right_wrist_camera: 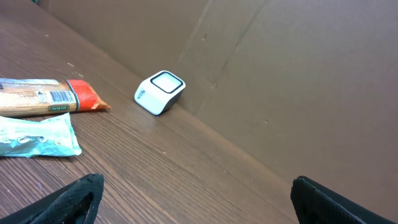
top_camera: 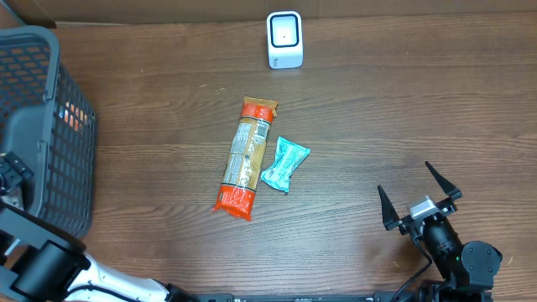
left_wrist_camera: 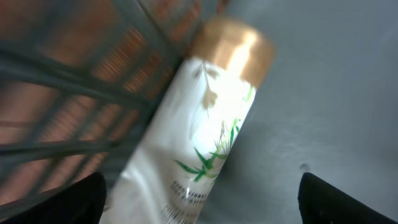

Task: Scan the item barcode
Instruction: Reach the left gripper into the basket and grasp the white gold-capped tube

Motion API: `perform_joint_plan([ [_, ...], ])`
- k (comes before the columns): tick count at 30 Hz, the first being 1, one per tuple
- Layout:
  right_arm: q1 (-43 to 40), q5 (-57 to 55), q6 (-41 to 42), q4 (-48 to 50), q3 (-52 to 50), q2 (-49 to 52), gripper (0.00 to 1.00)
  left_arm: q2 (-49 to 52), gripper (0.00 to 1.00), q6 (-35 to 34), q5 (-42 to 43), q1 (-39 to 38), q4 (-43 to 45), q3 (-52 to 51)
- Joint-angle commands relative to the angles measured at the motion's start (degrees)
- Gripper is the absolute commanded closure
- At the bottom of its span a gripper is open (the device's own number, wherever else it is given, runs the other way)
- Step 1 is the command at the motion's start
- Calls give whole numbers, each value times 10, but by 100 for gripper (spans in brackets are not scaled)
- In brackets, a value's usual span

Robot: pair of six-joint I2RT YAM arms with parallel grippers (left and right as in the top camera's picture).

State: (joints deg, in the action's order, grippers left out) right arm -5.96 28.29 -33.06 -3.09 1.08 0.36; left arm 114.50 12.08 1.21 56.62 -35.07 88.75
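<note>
Left wrist view puts the left pincer (left_wrist_camera: pixel 202 190) right over a white bottle (left_wrist_camera: pixel 205 118) with a gold cap (left_wrist_camera: pixel 239 46). The bottle lies tilted inside the basket (left_wrist_camera: pixel 68 93), against its mesh wall. The pincer's two fingers (left_wrist_camera: pixel 74 202) stand wide apart on either side of the bottle, released and gripping nothing.

Overhead, the basket (top_camera: pixel 50 126) sits far to the left of the scanner (top_camera: pixel 284 39), nearer the robot. A long pack (top_camera: pixel 243 158) and a teal packet (top_camera: pixel 284 164) lie touching, side by side, on the desk (top_camera: pixel 377 101), a little in front of the scanner. The right pincer (top_camera: pixel 404 177) hangs well to the front-right of the scanner, released and empty, with the scanner's face in its wrist view.

The step in hand looks like the pick: the left arm is reaching into the basket for the bottle, which I take to be the item to scan. No barcode shows on the visible side of the bottle.

The next move calls for closing the fingers across the bottle's body and lifting it clear of the mesh. It then has to travel right and away, toward the scanner. The bottle will likely need turning so that its code faces the scanner window. A round, smooth bottle may roll or slip as the fingers close.
</note>
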Motion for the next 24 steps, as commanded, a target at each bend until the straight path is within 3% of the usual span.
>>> perform_joint_plan([
  [1,3,1,0,2,-6,-2,0,45,14,10,-10,-4,-3,-4],
  [4,3,1,0,1,-6,-2,0,65,23,7,-28,-4,-11,-4],
  [6,3,1,0,2,-6,-2,0,73,44,5,-31,-4,-17,-4],
  [10,3,1,0,2,-6,-2,0,73,96,-31,-31,-4,-17,-3],
  [15,3,1,0,2,-6,-2,0,72,96,-36,-24,-8,-46,18],
  [24,3,1,0,2,-6,-2,0,24,96,-50,108,-48,-136,187],
])
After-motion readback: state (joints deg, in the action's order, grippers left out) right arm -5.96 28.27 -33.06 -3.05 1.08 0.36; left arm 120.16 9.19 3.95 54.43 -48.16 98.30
